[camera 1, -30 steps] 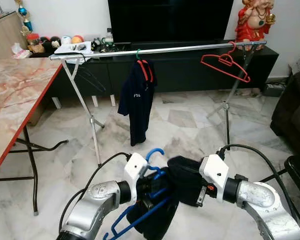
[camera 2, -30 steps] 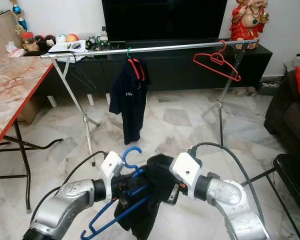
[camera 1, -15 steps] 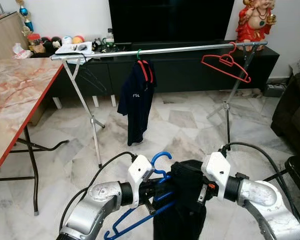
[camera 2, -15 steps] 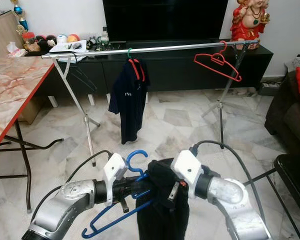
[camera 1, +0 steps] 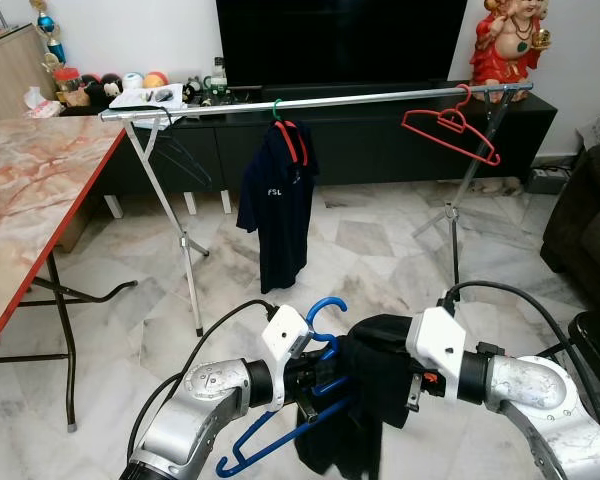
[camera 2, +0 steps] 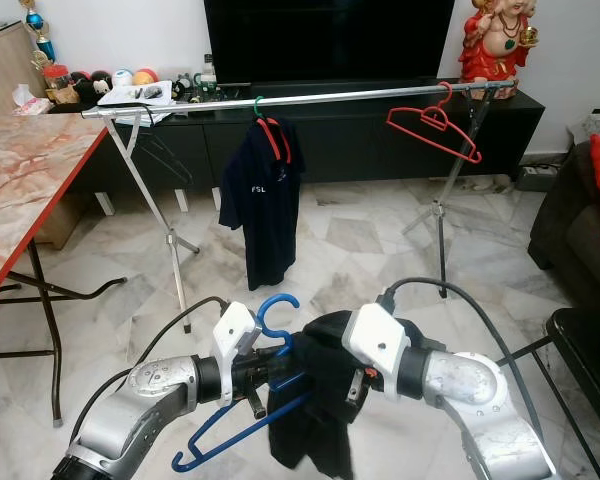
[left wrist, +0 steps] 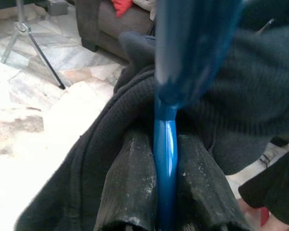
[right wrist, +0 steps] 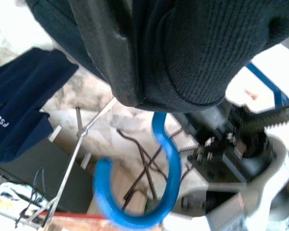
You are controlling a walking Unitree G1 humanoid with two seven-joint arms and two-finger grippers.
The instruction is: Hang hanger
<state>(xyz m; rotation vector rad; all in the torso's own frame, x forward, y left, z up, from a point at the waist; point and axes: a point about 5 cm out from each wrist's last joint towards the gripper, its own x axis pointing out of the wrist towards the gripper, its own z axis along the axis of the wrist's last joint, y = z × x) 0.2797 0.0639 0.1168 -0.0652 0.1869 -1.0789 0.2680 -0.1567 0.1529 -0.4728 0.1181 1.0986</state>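
Blue plastic, the hanger (camera 1: pixel 298 400) was held low before the robot, well apart from the rail (camera 1: pixel 320 102), its neck clenched between the fingers (left wrist: pixel 127 183) of the left gripper (camera 1: pixel 315 372). A black garment (camera 1: pixel 365 405) was draped on it and gripped by the right gripper (camera 2: pixel 352 375). Hanging was judged not yet done; carrying to the rail remained. Both arms were bent inward, wrists meeting at the hanger.

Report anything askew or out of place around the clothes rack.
The red hanger hangs tilted on the rail, bare. The black garment sits bunched on the blue hanger, between left gripper and right gripper.
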